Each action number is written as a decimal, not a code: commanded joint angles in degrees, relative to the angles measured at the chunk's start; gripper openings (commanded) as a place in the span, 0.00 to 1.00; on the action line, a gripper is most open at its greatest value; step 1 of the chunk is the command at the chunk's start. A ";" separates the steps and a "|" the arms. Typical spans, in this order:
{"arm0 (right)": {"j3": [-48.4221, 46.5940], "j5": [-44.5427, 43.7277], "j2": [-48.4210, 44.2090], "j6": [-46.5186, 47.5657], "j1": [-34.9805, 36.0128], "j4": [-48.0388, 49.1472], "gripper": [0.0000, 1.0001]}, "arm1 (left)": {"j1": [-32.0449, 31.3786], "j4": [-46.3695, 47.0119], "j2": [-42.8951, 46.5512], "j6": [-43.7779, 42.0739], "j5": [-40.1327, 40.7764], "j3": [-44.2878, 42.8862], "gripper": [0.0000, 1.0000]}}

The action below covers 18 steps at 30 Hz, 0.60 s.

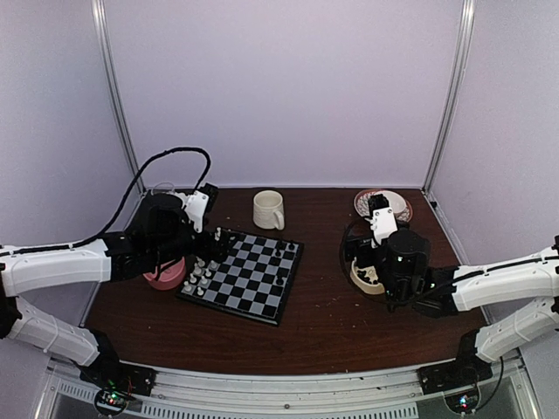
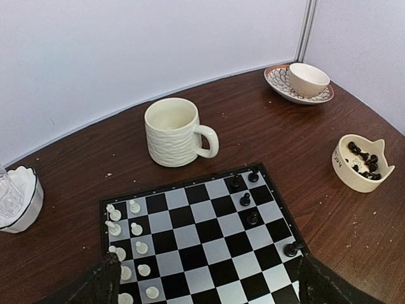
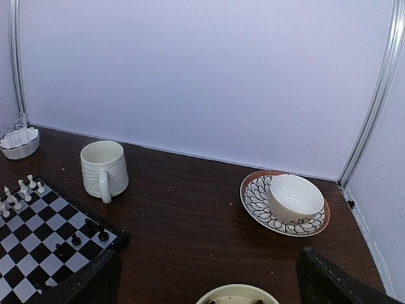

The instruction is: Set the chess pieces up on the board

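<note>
Left gripper (image 2: 212, 292), fingers spread and empty, straddles the board (image 2: 209, 235) (white chess pieces (image 2: 137, 228) beside one finger); right gripper (image 3: 212, 286), likewise released, hangs well apart.

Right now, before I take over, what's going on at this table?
The two arms are partway through setting up the board. White chess pieces stand in two files along the edge nearest the left arm, and the left gripper hovers there, open and empty. Only a few black pieces are on the opposite edge. More of them lie in the cream bowl, and the right gripper hangs over it, open and holding nothing.
</note>
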<state>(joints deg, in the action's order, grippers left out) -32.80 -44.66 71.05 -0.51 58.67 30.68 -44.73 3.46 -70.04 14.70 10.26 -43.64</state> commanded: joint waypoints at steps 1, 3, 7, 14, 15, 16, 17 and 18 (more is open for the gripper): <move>1.72 -1.79 -0.84 -3.23 -1.83 -0.92 0.99 | -0.36 2.48 -1.46 0.35 -1.39 -2.25 0.97; 1.21 -1.05 -0.45 -3.00 -1.90 -1.09 1.00 | -0.44 2.22 -1.61 0.35 -1.54 -2.50 0.97; -0.22 1.16 -0.62 -2.27 -1.89 -2.06 0.99 | -0.53 2.24 -1.61 0.49 -1.63 -2.55 0.97; -2.34 2.87 -0.02 -1.21 -1.96 -5.13 1.00 | -0.71 2.10 -1.94 0.37 -0.25 -2.40 0.98; -3.31 3.60 0.28 -2.57 -1.98 -7.41 1.00 | -0.71 2.42 -2.18 0.69 -0.10 -2.11 0.97; -3.90 3.72 0.60 -3.59 -1.99 -9.04 1.00 | -0.79 2.57 -2.54 1.01 -0.07 -2.12 0.98; -4.13 3.30 0.82 -4.20 -1.99 -9.74 0.99 | -0.80 2.64 -2.82 1.29 -0.18 -2.14 0.98; -4.01 2.68 0.61 -4.72 -2.06 -10.32 1.00 | -0.88 2.81 -3.24 1.51 -0.32 -2.07 0.98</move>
<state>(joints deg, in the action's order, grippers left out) -34.48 -42.68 71.31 -2.00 56.86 25.67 -45.12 3.42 -71.88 14.92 9.45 -44.60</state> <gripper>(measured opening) 0.995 0.976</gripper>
